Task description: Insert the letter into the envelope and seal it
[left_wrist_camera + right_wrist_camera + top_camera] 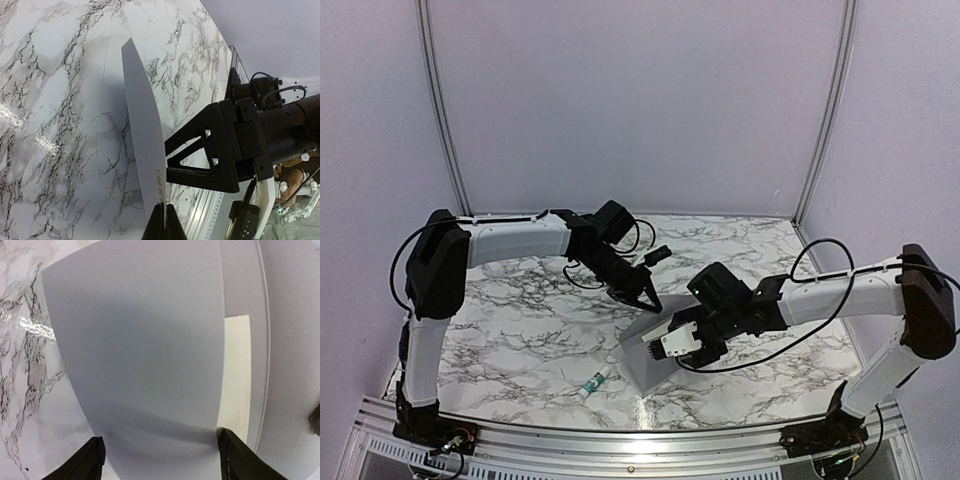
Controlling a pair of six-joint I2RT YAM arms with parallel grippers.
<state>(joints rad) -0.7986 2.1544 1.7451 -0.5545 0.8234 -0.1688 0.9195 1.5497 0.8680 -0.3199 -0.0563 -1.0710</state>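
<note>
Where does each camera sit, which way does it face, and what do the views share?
Top external: above and behind the arms, looking down at the table; both arms show.
Left wrist: on the left arm, looking past the left gripper, shut on the envelope, at the open right gripper.
Right wrist: on the right arm, looking between its fingers at envelope and letter.
Shared: all three show the envelope.

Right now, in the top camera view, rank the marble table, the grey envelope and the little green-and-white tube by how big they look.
1. Marble table, by far the largest.
2. Grey envelope, though part of it is hidden.
3. Green-and-white tube, clearly the smallest.
</note>
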